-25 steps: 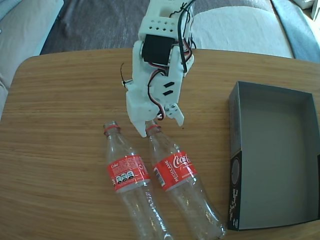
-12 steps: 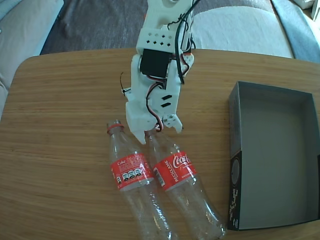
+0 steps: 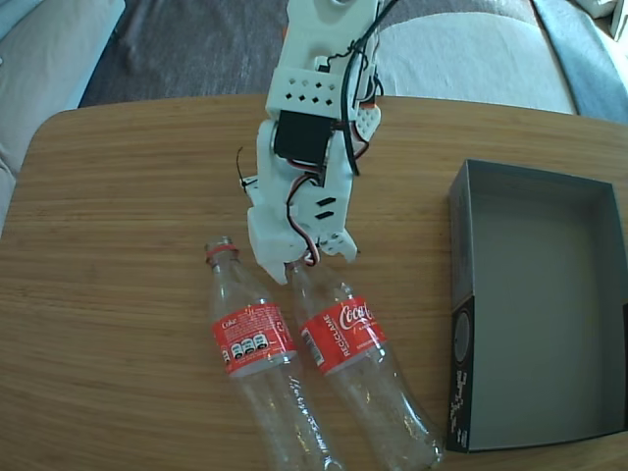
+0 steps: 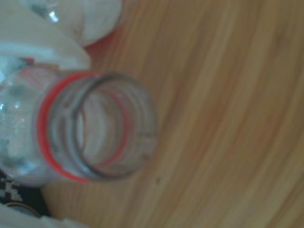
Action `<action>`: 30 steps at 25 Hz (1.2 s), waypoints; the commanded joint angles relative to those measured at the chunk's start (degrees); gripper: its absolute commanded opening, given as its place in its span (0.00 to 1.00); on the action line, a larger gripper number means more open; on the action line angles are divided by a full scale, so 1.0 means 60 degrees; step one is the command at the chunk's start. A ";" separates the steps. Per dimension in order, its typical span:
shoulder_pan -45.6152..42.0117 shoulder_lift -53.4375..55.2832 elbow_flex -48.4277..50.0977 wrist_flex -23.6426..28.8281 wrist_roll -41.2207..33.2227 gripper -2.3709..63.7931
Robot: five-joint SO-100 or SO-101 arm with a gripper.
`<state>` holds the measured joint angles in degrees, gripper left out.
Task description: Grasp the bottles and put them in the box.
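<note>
Neither bottle was in the box yet: both lay side by side left of it, and the gripper sat over the nearer bottle's neck, fingers open around it, the farther bottle untouched.

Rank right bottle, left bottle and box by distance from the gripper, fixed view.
1. Right bottle: its neck sits right at the gripper tips.
2. Left bottle: its mouth lies just left of the gripper.
3. Box: off to the right, at the table's right edge.
</note>
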<state>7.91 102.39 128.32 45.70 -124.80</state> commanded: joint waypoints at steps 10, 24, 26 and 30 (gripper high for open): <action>0.0000 0.0059 0.0293 -0.0674 0.0044 0.67; -0.0015 0.0059 0.0249 -0.0615 0.0044 0.41; -0.0029 0.0059 0.0249 -0.0615 0.0044 0.41; -0.0029 0.0103 0.0249 -0.0557 0.0044 0.41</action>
<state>7.91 102.39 131.04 42.10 -124.80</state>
